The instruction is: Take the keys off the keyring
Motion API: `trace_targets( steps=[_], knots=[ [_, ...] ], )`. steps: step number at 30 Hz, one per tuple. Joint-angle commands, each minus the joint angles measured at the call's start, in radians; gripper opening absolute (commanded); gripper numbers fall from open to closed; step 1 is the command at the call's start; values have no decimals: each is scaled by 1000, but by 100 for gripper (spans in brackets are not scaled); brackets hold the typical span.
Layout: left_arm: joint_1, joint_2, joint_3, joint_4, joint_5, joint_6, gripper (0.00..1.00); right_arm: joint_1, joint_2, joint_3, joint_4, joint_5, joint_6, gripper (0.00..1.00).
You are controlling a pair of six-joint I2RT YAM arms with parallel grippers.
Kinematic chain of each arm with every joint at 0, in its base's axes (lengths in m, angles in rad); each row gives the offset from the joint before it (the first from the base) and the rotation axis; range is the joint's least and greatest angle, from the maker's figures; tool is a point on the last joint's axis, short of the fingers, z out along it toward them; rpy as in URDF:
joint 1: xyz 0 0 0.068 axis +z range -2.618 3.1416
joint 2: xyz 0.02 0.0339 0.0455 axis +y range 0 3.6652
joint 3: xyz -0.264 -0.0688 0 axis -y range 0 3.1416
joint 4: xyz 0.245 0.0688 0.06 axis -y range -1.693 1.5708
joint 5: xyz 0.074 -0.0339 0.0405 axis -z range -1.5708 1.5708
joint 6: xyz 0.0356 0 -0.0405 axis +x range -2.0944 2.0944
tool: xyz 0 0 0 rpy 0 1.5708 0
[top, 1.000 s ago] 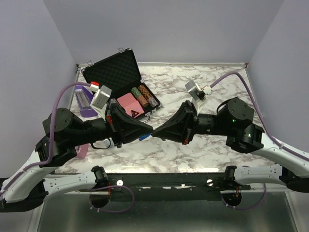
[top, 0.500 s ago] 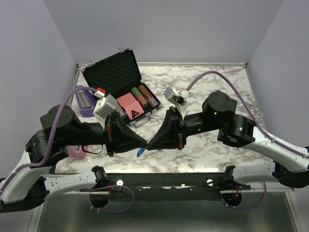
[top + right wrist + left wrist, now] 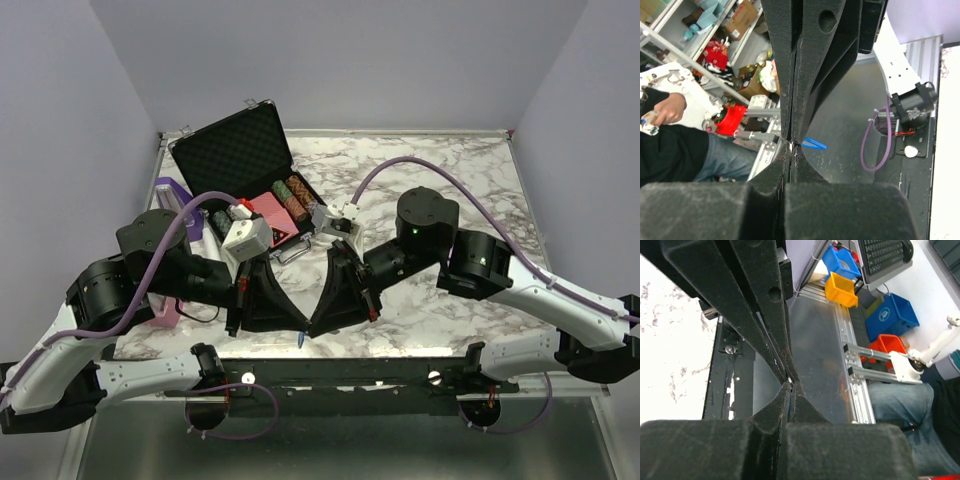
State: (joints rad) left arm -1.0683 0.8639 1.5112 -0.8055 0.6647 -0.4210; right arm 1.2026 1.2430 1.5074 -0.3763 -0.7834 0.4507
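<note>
Above the near edge of the white marbled table (image 3: 480, 180), your left pincer (image 3: 302, 327) and right pincer (image 3: 314, 329) meet tip to tip, each with its jaws pressed together. The thin metal keyring seems pinched there, hidden, and its small oblong blue plastic tag (image 3: 814, 144) sticks out beside the tips. The tiny silvery keys cannot be made out, so I cannot tell which pincer holds what. Pull apart slowly, without twisting. The open black case (image 3: 235, 150) stands far left.

2 arms inward, left gripper (image 3: 300, 326) and right gripper (image 3: 316, 326) closed, tip-to-tip.
</note>
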Motion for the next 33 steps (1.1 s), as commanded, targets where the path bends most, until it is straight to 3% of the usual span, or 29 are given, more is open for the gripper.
trace_targets(
  steps=[1,12,22,24,29,33],
  knots=[
    [1,52,-22,-64,102,64,0,5,35,74,36,-36,-10,1],
    [1,92,-60,-100,210,91,0,5,93,149,-56,-125,-37,1],
    [-1,103,-52,-109,152,71,1,3,84,134,-64,-106,-41,1],
    [-1,101,-46,-107,112,56,7,3,78,125,-58,-100,-38,1],
    [-1,83,-37,-87,29,10,35,3,59,103,-44,-80,-33,1],
    [-1,61,-34,-57,-32,-31,47,3,49,96,-46,-68,-33,1]
  ],
)
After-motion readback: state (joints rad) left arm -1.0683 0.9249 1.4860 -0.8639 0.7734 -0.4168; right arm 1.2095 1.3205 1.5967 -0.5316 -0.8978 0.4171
